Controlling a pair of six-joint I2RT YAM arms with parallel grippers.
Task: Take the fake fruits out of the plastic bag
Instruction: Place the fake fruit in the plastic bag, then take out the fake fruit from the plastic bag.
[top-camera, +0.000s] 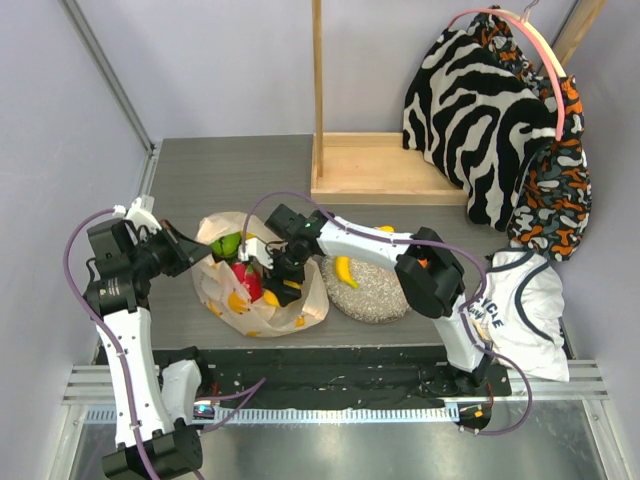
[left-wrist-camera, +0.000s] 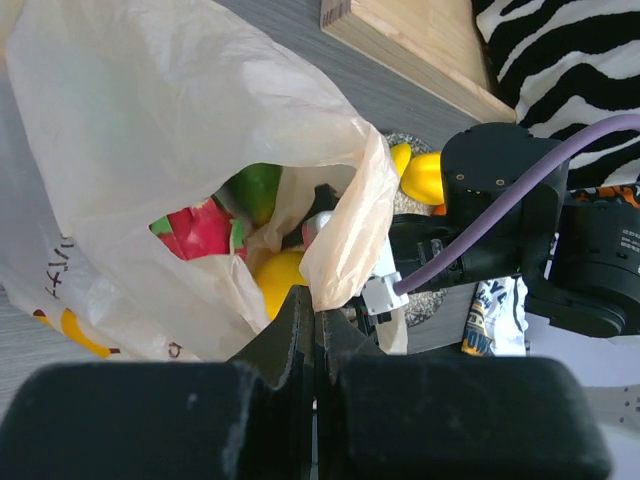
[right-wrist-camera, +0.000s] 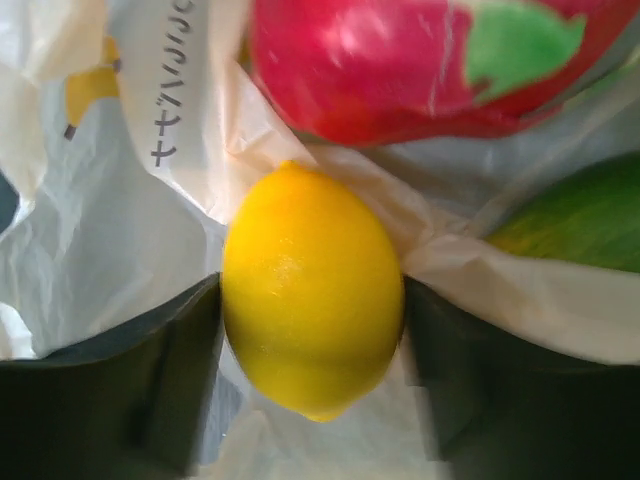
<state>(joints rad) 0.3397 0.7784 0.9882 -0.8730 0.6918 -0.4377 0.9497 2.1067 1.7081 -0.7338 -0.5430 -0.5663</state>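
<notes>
- Red fruit (right-wrist-camera: 400, 60): cut off by the top edge of the right wrist view; surface blurred.
- Green fruit (right-wrist-camera: 580, 215): cut by the right edge; its lower side is hidden under a fold of the plastic bag (right-wrist-camera: 100, 200).
- Right tool (right-wrist-camera: 312, 330): fingers (right-wrist-camera: 110, 400) dark, out of focus, running off the bottom edge; they cover the flanks of the lemon (right-wrist-camera: 310, 280).
- Left tool (left-wrist-camera: 315, 325): body a blurred black mass along the bottom edge; the pinched strip of bag is hidden between its closed fingertips.
- Plate (top-camera: 380, 300): far rim hidden under the right arm (top-camera: 370, 243).
</notes>
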